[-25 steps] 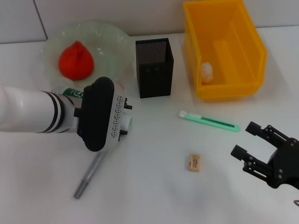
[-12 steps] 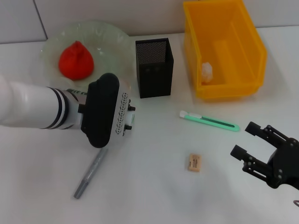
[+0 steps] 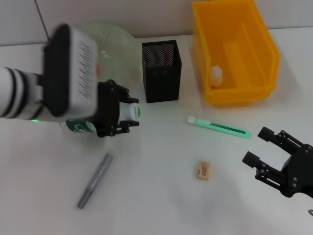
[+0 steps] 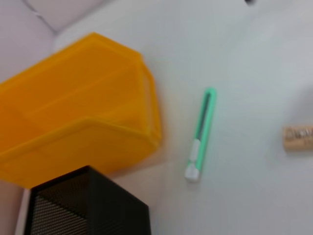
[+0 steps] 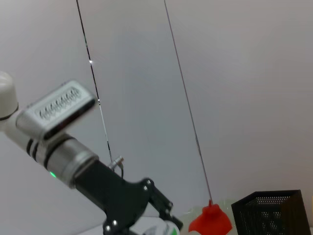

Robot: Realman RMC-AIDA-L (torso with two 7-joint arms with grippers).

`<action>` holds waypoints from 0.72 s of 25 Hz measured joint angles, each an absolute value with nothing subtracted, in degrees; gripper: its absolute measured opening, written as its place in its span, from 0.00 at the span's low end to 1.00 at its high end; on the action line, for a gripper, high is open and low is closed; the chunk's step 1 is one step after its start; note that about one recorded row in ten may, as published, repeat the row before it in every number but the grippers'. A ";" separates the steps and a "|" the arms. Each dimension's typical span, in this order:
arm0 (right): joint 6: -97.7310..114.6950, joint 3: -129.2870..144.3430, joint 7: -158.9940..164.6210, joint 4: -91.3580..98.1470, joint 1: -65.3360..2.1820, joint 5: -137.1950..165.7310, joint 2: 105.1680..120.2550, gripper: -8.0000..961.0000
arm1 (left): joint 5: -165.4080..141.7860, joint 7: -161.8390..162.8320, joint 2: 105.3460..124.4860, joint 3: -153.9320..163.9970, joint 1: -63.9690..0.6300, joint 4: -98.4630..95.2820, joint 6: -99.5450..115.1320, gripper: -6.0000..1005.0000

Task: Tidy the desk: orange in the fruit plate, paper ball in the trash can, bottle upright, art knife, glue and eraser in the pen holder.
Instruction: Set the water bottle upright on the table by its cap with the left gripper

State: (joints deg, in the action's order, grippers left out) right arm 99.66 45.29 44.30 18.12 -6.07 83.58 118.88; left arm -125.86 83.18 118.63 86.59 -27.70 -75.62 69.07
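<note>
My left gripper (image 3: 119, 115) is shut on the neck of the bottle (image 3: 131, 111), whose white-and-green cap points right. Its green label (image 3: 78, 126) shows under the wrist, and the rest of the body is hidden. The left arm covers the orange in the head view; the orange (image 5: 210, 221) shows in the right wrist view. Part of the fruit plate (image 3: 115, 36) shows behind the arm. The paper ball (image 3: 216, 74) lies in the trash can (image 3: 234, 93). The art knife (image 3: 217, 127), eraser (image 3: 203, 170) and glue (image 3: 94, 180) lie on the desk near the pen holder (image 3: 161, 71). My right gripper (image 3: 274, 155) is open at the near right.
The white desk runs back to a pale wall behind the plate and bin. The left wrist view shows the trash can (image 4: 73, 122), pen holder (image 4: 83, 205), art knife (image 4: 200, 137) and eraser (image 4: 298, 138). The glue lies just in front of the left gripper.
My left wrist has swung up and back to the left, so its gripper now faces right. The bottle's cap end has come into view. The right arm has not moved.
</note>
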 joint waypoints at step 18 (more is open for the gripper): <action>100.82 45.32 46.32 18.91 -8.04 83.58 118.84 0.79 | -108.19 88.36 118.47 64.76 -22.77 -70.62 75.06 0.44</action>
State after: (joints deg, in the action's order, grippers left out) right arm 100.82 45.32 46.32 18.91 -8.04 83.58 118.84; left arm -108.19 88.36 118.47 64.76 -22.77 -70.62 75.06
